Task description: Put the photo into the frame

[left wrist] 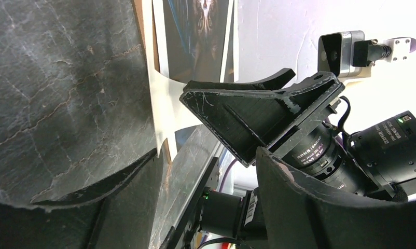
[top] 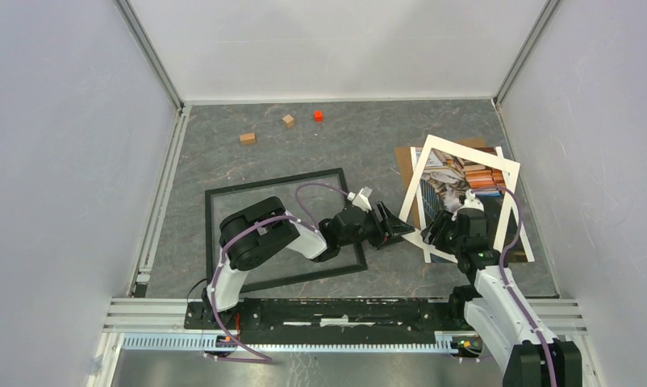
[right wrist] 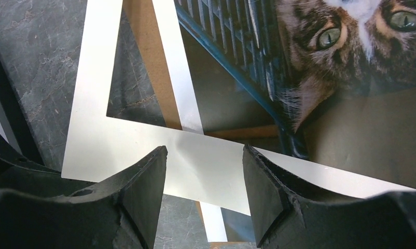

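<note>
Photo: glossy cat print | frame: thin black rectangle | left end effector: released | right end effector: released

Work surface is a grey, veined table top, enclosed by plain white walls. Aluminium rails run along its near edge and left side. Three small loose items lie near the far edge: two wooden blocks and one red cube, none touching another. At right, a white mat border sits skewed over a brown backing board, whose left edge shows beyond it.
</note>
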`<control>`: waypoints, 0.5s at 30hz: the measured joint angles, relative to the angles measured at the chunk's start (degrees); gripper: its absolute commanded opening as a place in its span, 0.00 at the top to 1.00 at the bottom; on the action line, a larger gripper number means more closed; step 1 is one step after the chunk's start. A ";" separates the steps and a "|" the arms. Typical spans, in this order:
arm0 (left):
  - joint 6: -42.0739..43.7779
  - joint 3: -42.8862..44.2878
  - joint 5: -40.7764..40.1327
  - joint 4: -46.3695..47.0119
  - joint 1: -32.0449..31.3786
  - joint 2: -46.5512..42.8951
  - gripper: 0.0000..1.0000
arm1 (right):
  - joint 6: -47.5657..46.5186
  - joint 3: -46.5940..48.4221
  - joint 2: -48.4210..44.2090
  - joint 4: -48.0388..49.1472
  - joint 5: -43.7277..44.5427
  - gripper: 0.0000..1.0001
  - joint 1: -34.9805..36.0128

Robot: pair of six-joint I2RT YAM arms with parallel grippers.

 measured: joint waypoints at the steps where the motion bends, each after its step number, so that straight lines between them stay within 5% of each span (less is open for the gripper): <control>1: 0.00 0.11 -0.02 0.07 0.00 0.15 0.29 | -0.07 0.00 0.15 0.15 -0.09 0.38 0.00; 12: 3.96 2.45 -2.32 -9.49 0.68 0.15 0.33 | -1.33 0.11 0.11 -0.04 0.15 0.38 0.09; 15: 4.61 3.48 -2.62 -10.64 1.42 0.13 0.22 | -1.53 0.13 0.11 -0.13 0.20 0.38 0.09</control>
